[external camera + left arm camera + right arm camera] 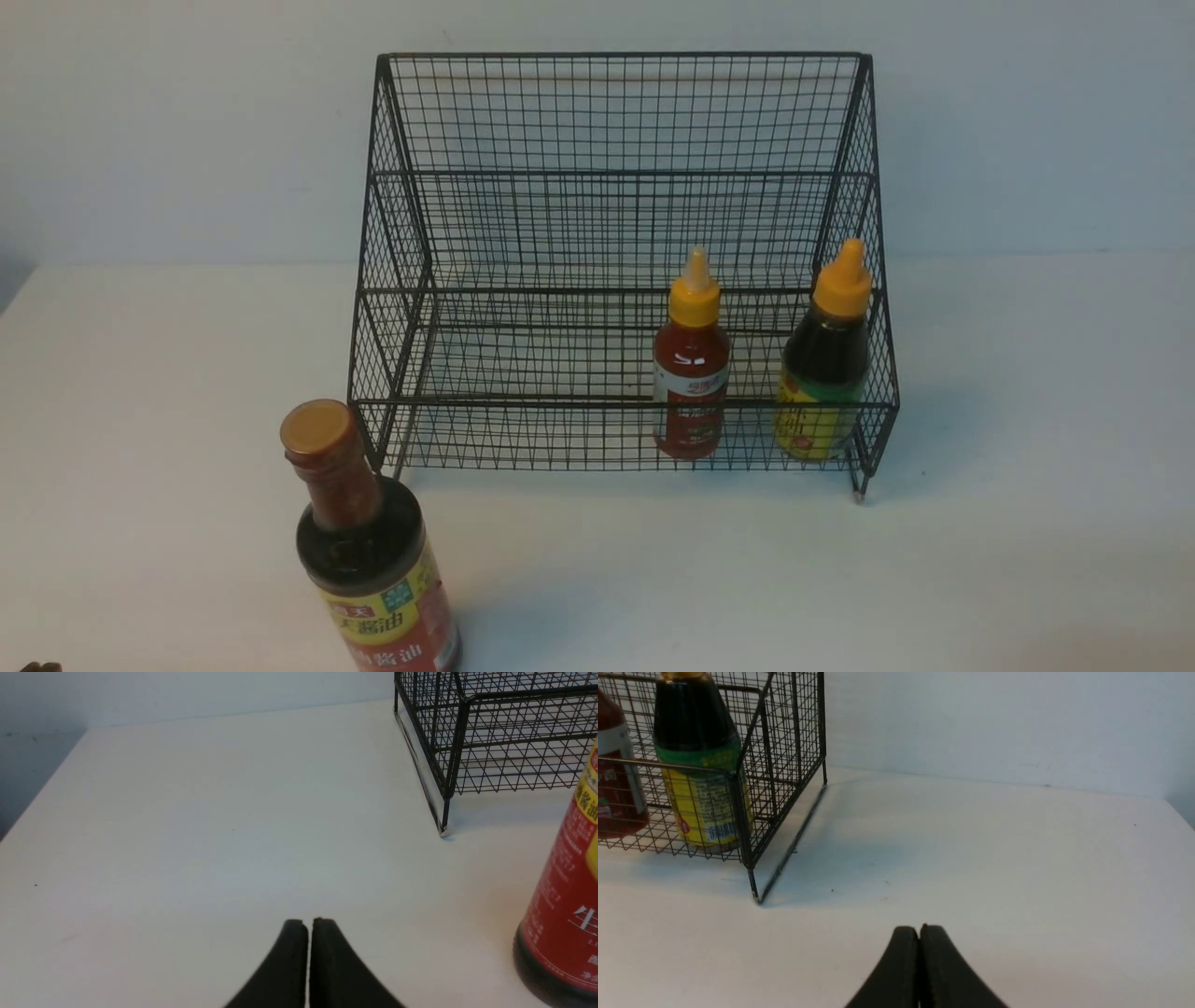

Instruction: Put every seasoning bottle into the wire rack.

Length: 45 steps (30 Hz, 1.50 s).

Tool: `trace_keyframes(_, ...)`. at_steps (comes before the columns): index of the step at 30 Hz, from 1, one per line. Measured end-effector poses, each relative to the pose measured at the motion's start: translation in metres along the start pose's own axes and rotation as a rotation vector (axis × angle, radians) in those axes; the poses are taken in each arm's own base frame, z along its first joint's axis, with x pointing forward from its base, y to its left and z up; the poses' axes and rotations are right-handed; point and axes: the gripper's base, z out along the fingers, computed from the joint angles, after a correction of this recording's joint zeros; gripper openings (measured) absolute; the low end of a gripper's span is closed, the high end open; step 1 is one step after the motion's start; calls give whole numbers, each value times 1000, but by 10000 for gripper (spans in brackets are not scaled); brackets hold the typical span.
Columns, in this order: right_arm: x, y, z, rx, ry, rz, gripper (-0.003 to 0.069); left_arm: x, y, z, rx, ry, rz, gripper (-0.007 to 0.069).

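Observation:
The black wire rack (616,168) stands at the back of the white table. The small red-sauce bottle (692,364) and the small dark-sauce bottle (825,359) stand upright inside its lowest tier, at the right end. They also show in the right wrist view, red (614,774) and dark (698,765). The big soy-sauce bottle (369,551) stands upright on the table in front of the rack's left corner; it shows in the left wrist view (565,914). My left gripper (308,921) is shut and empty, left of that bottle. My right gripper (919,928) is shut and empty, right of the rack.
The rack's near left leg (444,821) and near right leg (754,889) rest on the table (840,579). A pale wall (187,121) runs behind the rack. The table's left edge (42,793) shows in the left wrist view.

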Motion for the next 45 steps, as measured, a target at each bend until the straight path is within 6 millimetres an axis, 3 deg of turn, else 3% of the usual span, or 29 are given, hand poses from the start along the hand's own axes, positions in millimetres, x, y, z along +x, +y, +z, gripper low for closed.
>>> trace_keyframes(6,0,3,0,-63,-5,-2,-15,0,0,0,0,0,0,-5)
trace_keyframes(45,0,4,0,-65,-4,21,-15,0,0,0,0,0,0,-5)
